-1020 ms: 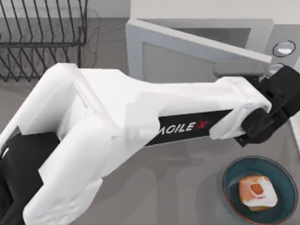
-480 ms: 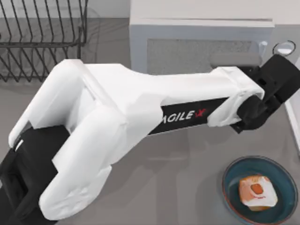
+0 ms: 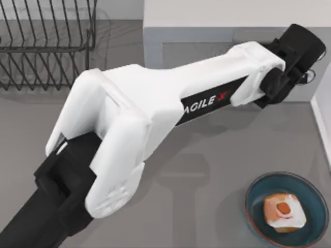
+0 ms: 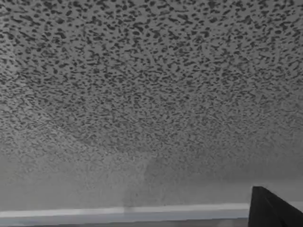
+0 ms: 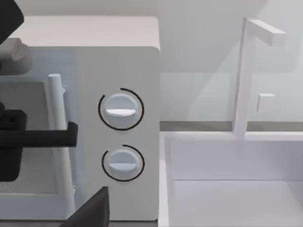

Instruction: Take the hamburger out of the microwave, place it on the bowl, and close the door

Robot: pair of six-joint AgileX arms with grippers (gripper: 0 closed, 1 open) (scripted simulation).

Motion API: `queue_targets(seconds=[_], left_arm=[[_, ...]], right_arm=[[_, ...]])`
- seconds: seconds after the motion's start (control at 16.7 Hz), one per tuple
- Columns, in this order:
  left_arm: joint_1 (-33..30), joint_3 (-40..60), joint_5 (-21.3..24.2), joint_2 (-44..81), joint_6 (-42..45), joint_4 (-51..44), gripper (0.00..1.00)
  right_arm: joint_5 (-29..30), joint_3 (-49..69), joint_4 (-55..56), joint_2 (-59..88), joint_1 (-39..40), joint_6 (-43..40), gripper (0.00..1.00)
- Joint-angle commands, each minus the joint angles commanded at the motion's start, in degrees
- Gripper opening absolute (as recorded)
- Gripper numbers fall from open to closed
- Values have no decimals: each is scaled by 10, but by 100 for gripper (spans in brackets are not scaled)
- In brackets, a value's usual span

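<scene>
Top view has the left gripper (image 3: 295, 51) pushed up against the microwave (image 3: 217, 20) front, right by the bar handle (image 5: 57, 137) of the door (image 3: 207, 54), which sits flush and closed. Can't tell whether its fingers are apart or together. Hamburger (image 3: 283, 211) sits in the bowl (image 3: 258, 194) near the table's right edge, well apart from the microwave. Two knobs (image 5: 120, 109) beside the door.

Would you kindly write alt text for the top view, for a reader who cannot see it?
The left arm stretches across the grey table, its gripper against the shut door of the white microwave. The hamburger sits in the teal bowl at lower right; a wire rack stands at upper left.
</scene>
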Motion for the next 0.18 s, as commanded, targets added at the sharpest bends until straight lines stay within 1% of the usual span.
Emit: queue_targets(seconds=[0.18], left_arm=[[13,32,8,22,13,-9,0]], right_arm=[[0,0,0,0,0,0,100]])
